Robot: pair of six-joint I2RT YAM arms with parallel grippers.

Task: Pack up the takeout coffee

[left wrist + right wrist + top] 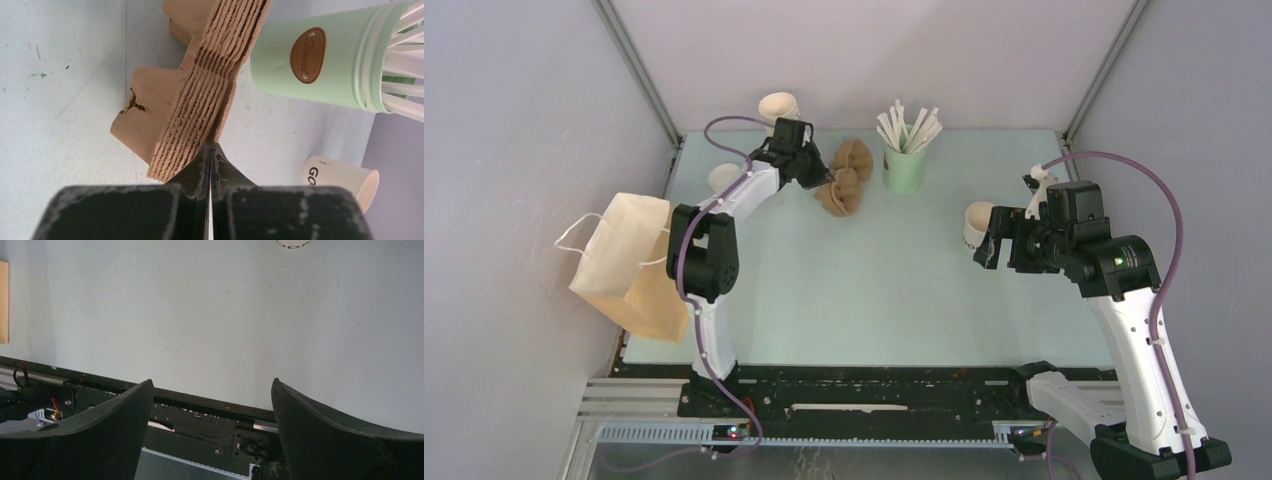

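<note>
One small cream-white paper cup (977,222) with dark lettering stands on the pale surface (874,290), just beside the right pincer (212,405), whose jaws gape wide around nothing. One pale green cup (310,65) holds many white sticks (909,125). The left pincer (210,150) is pressed closed, its tips against one stack of brown cardboard pieces (200,85); whether it nips a layer is unclear. One tan paper bag (629,265) sits at the left edge.
</note>
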